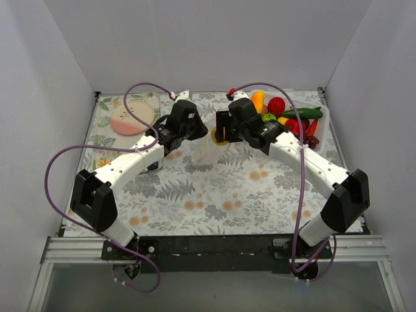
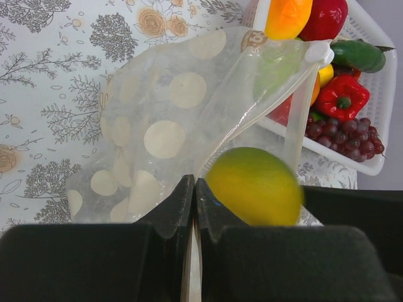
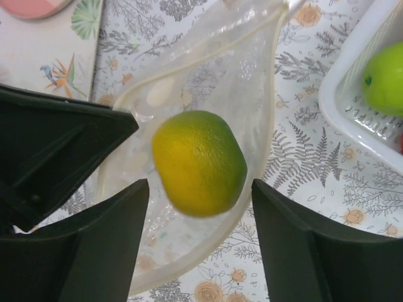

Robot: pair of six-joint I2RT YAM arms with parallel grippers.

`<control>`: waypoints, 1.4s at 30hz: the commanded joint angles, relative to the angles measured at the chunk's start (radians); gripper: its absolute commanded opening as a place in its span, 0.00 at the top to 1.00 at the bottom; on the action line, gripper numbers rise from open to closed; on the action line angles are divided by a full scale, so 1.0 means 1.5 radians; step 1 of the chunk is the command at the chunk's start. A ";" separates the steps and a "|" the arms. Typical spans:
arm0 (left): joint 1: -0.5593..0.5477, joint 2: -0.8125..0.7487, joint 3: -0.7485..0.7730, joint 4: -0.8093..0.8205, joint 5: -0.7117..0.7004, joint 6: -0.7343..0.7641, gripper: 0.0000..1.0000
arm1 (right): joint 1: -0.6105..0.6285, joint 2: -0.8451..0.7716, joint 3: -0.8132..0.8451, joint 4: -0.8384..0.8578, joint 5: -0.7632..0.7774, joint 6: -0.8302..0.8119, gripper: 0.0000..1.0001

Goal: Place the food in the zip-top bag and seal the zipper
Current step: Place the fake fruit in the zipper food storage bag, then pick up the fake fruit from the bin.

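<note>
Clear plastic bag with white dots, over the middle of the patterned bench, between the two arms, mouth gaping upward. Left tool pressed together on the bag's film at its near edge. Zipper strip unsealed, its two sides parted. Right tool spread apart directly above the open mouth, pads clear of the yellow-green fruit between them; contact between fruit and bag not discernible. Other toy fruits and vegetables heaped in the white basket at the bench's far right, just beside the bag.
</note>
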 commanded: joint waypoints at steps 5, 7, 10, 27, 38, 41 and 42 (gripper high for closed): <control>0.000 -0.006 0.013 -0.003 0.014 -0.006 1.00 | 0.000 -0.017 0.084 -0.008 0.015 -0.037 0.17; 0.002 -0.005 0.014 -0.003 0.015 -0.004 1.00 | -0.007 -0.026 0.096 -0.028 0.037 -0.052 0.14; 0.008 -0.006 0.015 -0.006 0.022 0.002 1.00 | -0.083 -0.028 0.118 -0.039 0.038 -0.069 0.16; 0.023 -0.015 0.017 -0.002 0.059 0.020 1.00 | -0.329 0.275 0.230 0.145 -0.082 -0.126 0.17; 0.024 -0.015 0.034 -0.015 0.059 0.031 1.00 | -0.333 0.365 0.279 0.168 -0.073 -0.095 0.24; 0.025 -0.013 0.039 -0.017 0.060 0.033 1.00 | -0.334 0.390 0.294 0.162 -0.080 -0.090 0.25; 0.025 -0.012 0.042 -0.017 0.060 0.032 1.00 | -0.334 0.395 0.300 0.162 -0.082 -0.090 0.25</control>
